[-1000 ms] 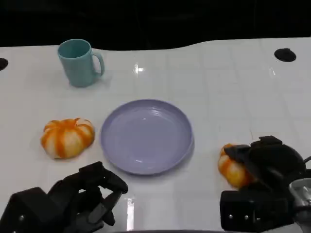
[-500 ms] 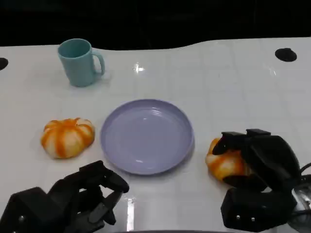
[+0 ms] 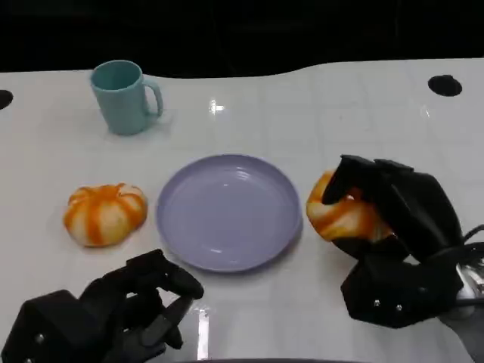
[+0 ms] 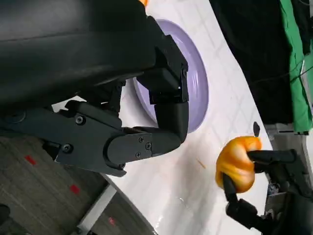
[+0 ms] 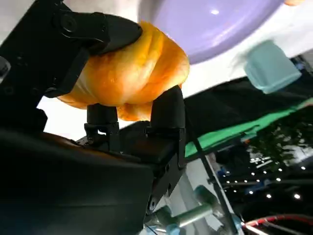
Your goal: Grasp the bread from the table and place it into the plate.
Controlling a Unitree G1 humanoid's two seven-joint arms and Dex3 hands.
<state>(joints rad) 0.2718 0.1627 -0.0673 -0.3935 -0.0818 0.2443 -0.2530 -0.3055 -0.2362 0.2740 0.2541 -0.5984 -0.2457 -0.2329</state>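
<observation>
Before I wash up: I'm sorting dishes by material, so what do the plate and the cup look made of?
Plate: smooth lilac plastic or melamine, judging by its soft, dull sheen; glazed ceramic is possible. Cup: matte teal, likely plastic, with no sharp highlights.

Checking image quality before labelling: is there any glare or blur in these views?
Head view: sharp, with small glare spots on the table behind the plate and near the left hand. Right wrist view: the bread is crisp in the right hand, while the cup looks soft.
</observation>
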